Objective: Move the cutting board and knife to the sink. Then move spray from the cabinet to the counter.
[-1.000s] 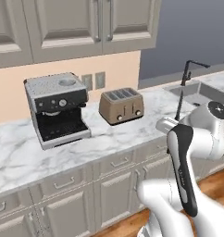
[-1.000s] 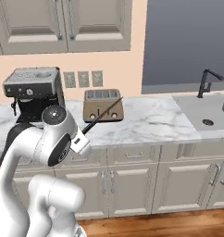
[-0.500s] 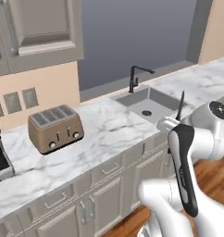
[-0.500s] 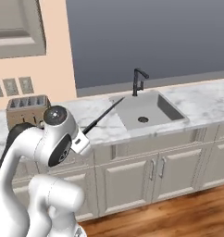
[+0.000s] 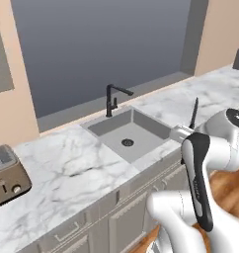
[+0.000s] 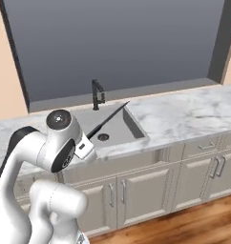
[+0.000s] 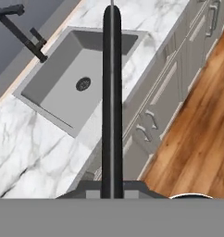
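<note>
Knife (image 7: 112, 92) clamped in jaws, carried in air short of the sink (image 5: 129, 136), over its front desk (image 5: 67, 168) edge. Step: knife to sink. Next: reach over basin, lower, release.

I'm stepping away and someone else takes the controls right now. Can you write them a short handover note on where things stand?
Tool: shut on the knife, which sticks out long and straight ahead of the hand, out over the front edge of the counter.
Sink: nothing in the basin, faucet at its back edge.
Done: knife picked up and brought to the sink area.
Left: lower the knife into the sink and let go. The cutting board is not in the basin, so it remains to be brought, then the spray from the cabinet to the counter.
</note>
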